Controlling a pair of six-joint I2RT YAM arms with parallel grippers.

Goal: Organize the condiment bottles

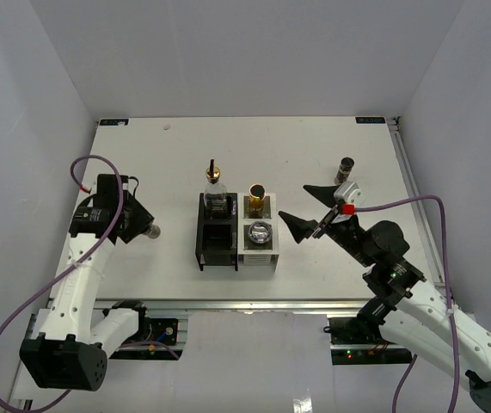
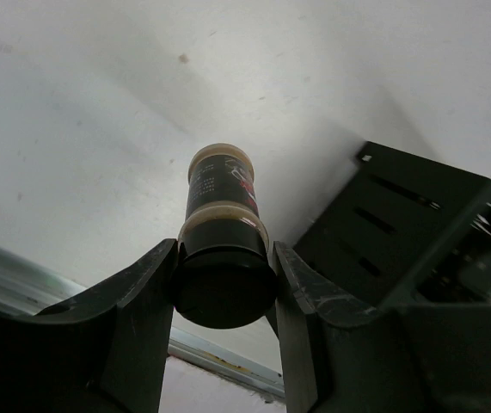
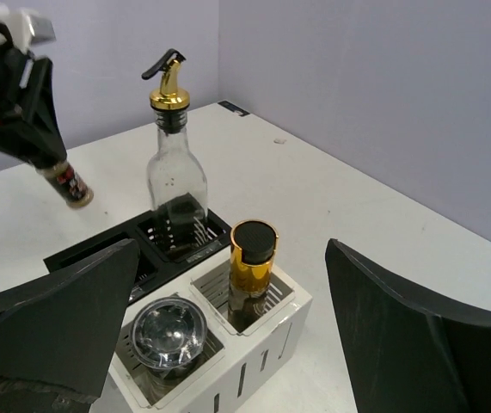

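My left gripper [image 1: 144, 229] is shut on the cap end of a dark brown jar [image 2: 221, 215], held tilted left of the rack; the jar also shows in the right wrist view [image 3: 67, 182]. The clear glass bottle with a gold pourer [image 1: 215, 185] stands in the back black compartment. The gold-necked bottle [image 1: 256, 197] stands in the back white compartment, and the grey-lidded shaker [image 1: 260, 232] in the front white one. A second dark jar [image 1: 345, 168] stands on the table at the back right. My right gripper [image 1: 295, 202] is open and empty, right of the rack.
The black-and-white compartment rack [image 1: 204, 251] sits mid-table; its front black compartment holds nothing. The table's right edge rail [image 1: 411, 185] runs close to the second dark jar. Grey walls enclose the table on three sides.
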